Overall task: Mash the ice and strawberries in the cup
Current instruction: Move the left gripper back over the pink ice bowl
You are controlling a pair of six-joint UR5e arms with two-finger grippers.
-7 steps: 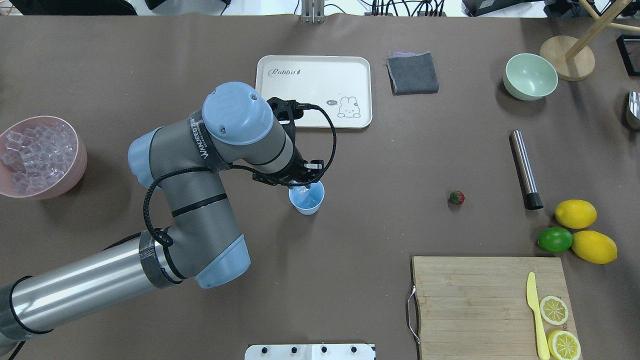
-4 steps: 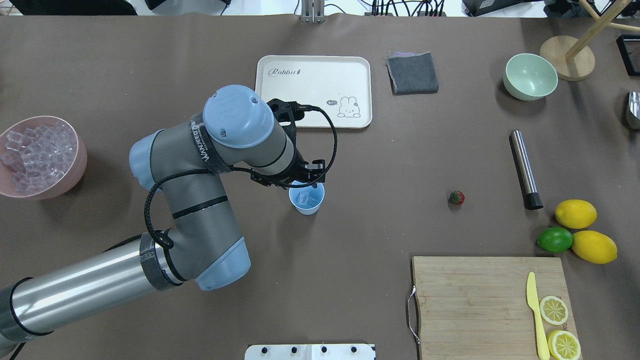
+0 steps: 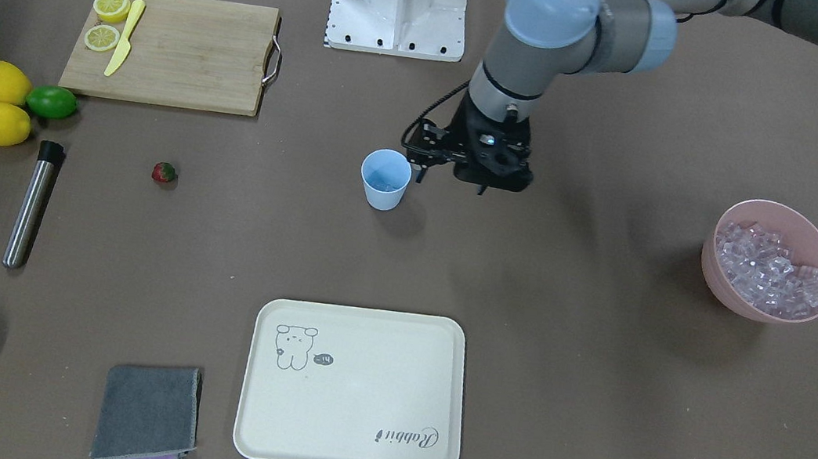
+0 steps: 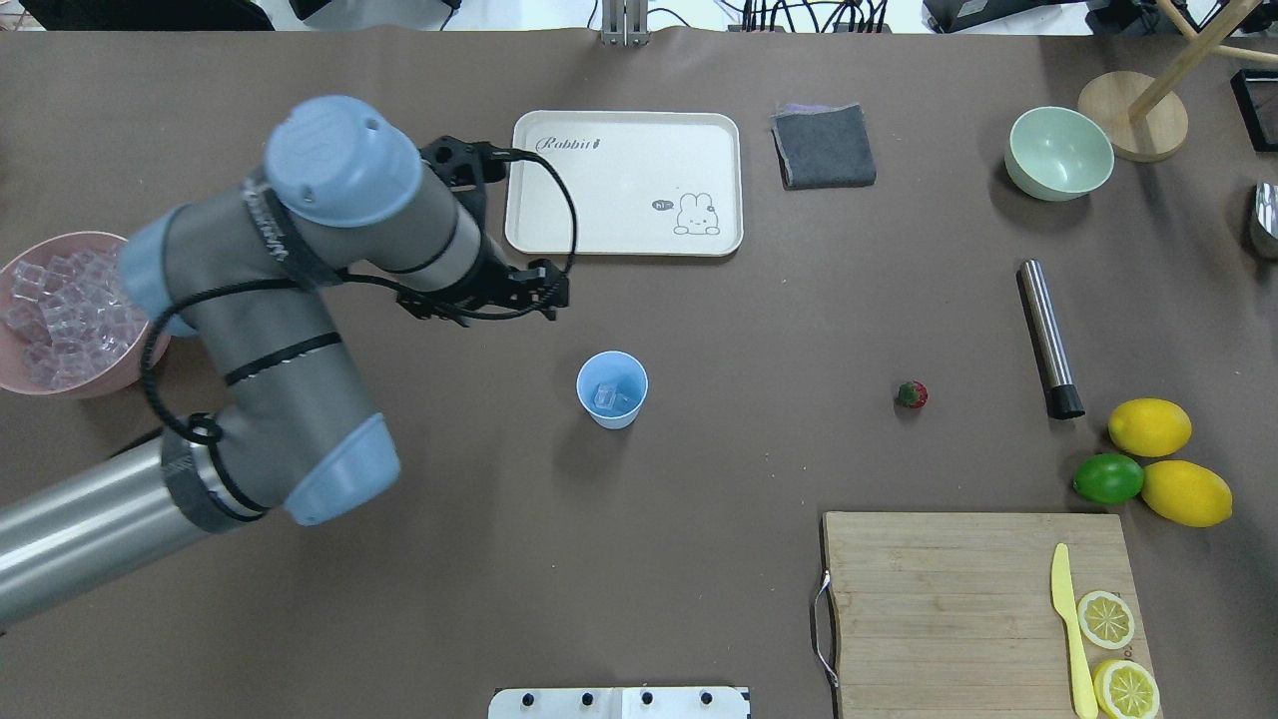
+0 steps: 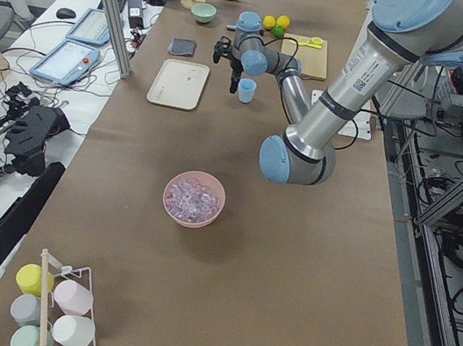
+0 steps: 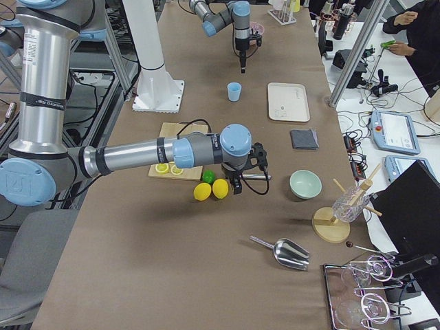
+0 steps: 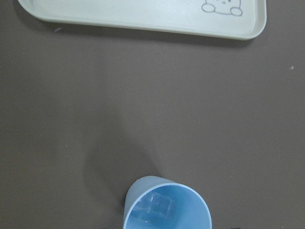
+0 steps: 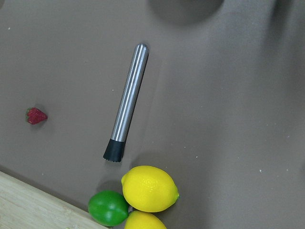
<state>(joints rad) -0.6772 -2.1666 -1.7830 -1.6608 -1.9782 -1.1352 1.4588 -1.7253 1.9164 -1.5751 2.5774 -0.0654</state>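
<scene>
The light blue cup (image 4: 612, 389) stands upright mid-table with one clear ice cube (image 4: 606, 397) in it, which also shows in the left wrist view (image 7: 161, 206). More ice (image 4: 70, 305) fills the pink bowl at far left. The strawberry (image 4: 912, 394) lies alone on the table to the right of the cup. My left gripper (image 4: 544, 290) hangs open and empty, behind and left of the cup. My right gripper (image 6: 236, 189) shows only in the exterior right view, above the lemons; it is open.
A steel muddler (image 4: 1048, 340) lies right of the strawberry. Two lemons (image 4: 1148, 426) and a lime (image 4: 1108, 478) sit by a cutting board (image 4: 949, 599) with a knife and lemon slices. A cream tray (image 4: 559, 200), grey cloth (image 4: 824, 145) and green bowl (image 4: 1058, 152) lie at the back.
My left gripper let an ice cube fall into the cup, then swung up and away to the left, toward the pink bowl. The cup stayed put.
</scene>
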